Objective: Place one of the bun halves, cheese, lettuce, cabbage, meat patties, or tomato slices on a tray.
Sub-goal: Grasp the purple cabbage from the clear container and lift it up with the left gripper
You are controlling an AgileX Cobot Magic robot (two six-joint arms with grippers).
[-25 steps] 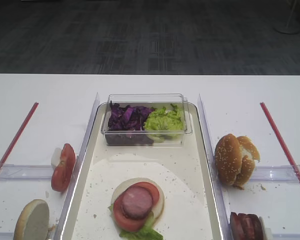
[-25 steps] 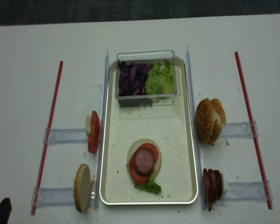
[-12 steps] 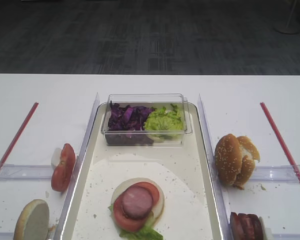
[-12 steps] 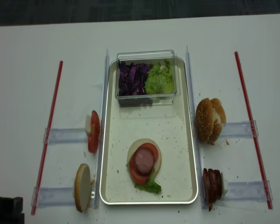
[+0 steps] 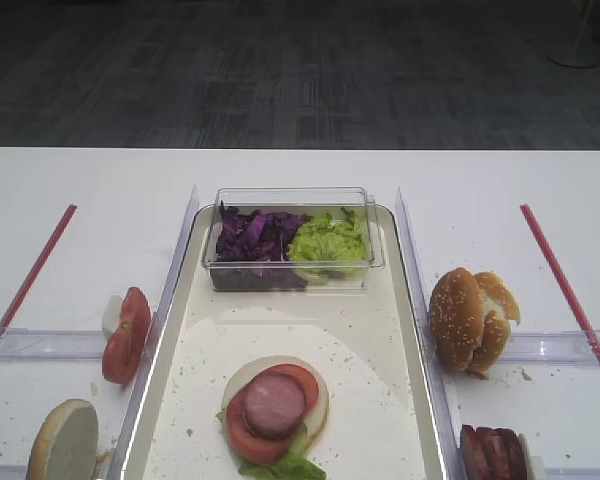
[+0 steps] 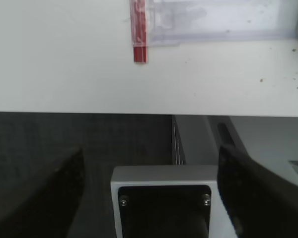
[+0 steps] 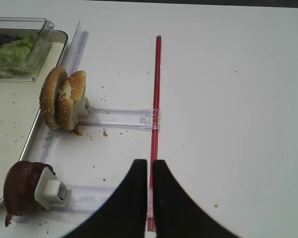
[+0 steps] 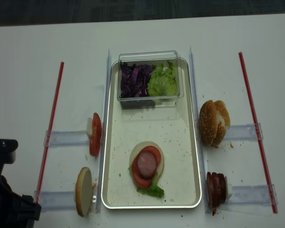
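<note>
The cream tray (image 5: pixel 300 322) lies mid-table. On it sits a pale bun half topped with lettuce, a tomato slice and a meat patty (image 5: pixel 275 405). At the tray's far end, purple cabbage (image 5: pixel 252 238) and green lettuce (image 5: pixel 328 243) fill a clear tub (image 5: pixel 292 198). Tomato slices (image 5: pixel 125 335) and a bun half (image 5: pixel 65 442) stand left of the tray. Bun halves (image 7: pixel 62 99) and meat patties (image 7: pixel 22 186) stand to its right. My right gripper (image 7: pixel 150 163) is open and empty, right of the patties. My left gripper (image 6: pixel 150 148) is open at the table's front-left edge. No cheese shows.
Red strips (image 8: pixel 50 128) (image 7: pixel 156 99) bound both sides of the work area. Clear plastic holders (image 8: pixel 66 138) (image 7: pixel 119 118) carry the ingredients beside the tray. My left arm (image 8: pixel 7 199) fills the bottom-left corner of the overhead view. The table's front edge (image 6: pixel 89 112) runs just ahead of the left gripper.
My left arm has come up into the overhead view's bottom-left corner, further onto the table side. The food and tray have not moved.
</note>
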